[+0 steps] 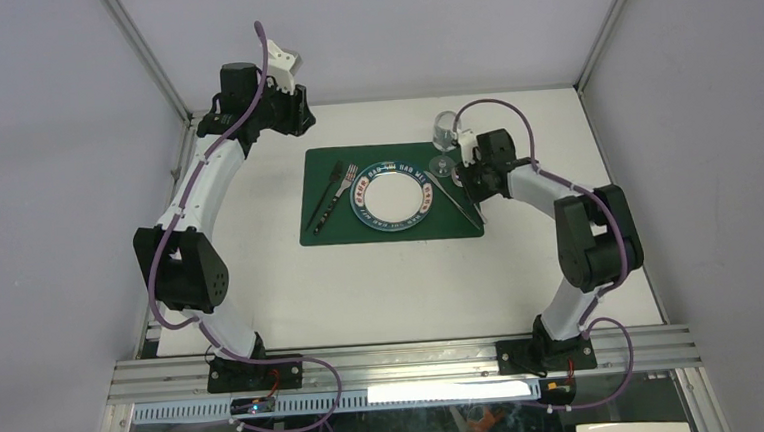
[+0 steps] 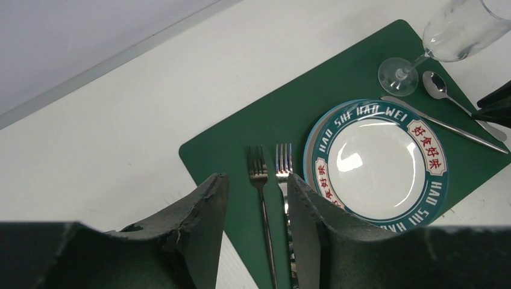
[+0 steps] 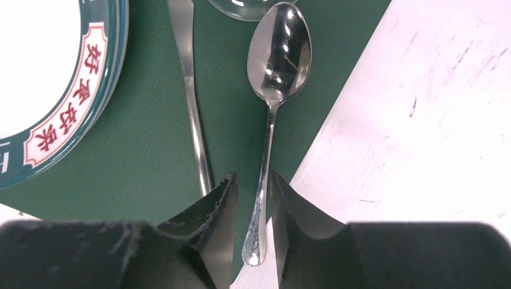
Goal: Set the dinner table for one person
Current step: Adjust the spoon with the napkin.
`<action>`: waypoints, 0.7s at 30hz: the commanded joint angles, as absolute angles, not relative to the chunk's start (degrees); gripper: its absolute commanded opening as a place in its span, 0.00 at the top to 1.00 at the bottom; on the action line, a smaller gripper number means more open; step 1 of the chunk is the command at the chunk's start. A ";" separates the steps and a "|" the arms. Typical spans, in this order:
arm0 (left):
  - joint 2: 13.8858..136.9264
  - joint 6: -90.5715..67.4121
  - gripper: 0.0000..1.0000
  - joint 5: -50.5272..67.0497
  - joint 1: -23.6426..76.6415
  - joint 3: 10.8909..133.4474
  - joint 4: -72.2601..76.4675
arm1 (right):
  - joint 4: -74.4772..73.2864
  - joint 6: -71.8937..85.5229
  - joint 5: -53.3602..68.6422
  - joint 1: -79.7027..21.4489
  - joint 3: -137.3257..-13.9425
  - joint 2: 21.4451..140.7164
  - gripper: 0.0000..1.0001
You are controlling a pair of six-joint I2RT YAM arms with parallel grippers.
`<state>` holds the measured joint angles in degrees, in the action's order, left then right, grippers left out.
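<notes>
On the white dinner table [image 1: 362,287] lies a green placemat [image 1: 329,229] with a teal-rimmed plate [image 1: 392,195] at its middle. Two forks [image 2: 258,174] lie left of the plate. To the right are a knife [image 3: 190,90] and a spoon [image 3: 279,54], with a wine glass [image 2: 452,30] behind them. My right gripper [image 3: 253,176] is low over the mat's right edge. It is open, its fingers either side of the spoon's handle with gaps showing. My left gripper [image 2: 257,177] hangs high at the back left, open and holding nothing.
The spoon's handle end reaches past the mat's edge onto the white top. The glass's foot [image 1: 442,164] stands just behind my right gripper [image 1: 459,176]. Grey walls with metal framing close in the back and sides. An aluminium rail [image 1: 407,360] runs along the front.
</notes>
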<state>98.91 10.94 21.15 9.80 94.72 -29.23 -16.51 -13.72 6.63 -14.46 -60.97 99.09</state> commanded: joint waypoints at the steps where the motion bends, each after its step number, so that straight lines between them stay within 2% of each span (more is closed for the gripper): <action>1: 98.26 11.15 0.58 22.06 10.37 95.34 -27.43 | -12.01 -15.03 5.45 -14.61 -58.37 94.30 0.71; 14: 98.79 11.34 0.58 21.89 10.30 93.81 -27.16 | 5.13 -15.82 3.80 -14.61 -48.29 91.15 0.72; 21: 100.33 11.25 0.58 22.37 10.30 94.86 -27.16 | 6.28 -15.86 3.87 -14.59 -48.11 91.49 0.72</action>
<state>99.90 11.00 21.17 9.80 93.91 -29.17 0.71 -15.16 4.82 -14.46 -47.44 94.19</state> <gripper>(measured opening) 0.421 0.281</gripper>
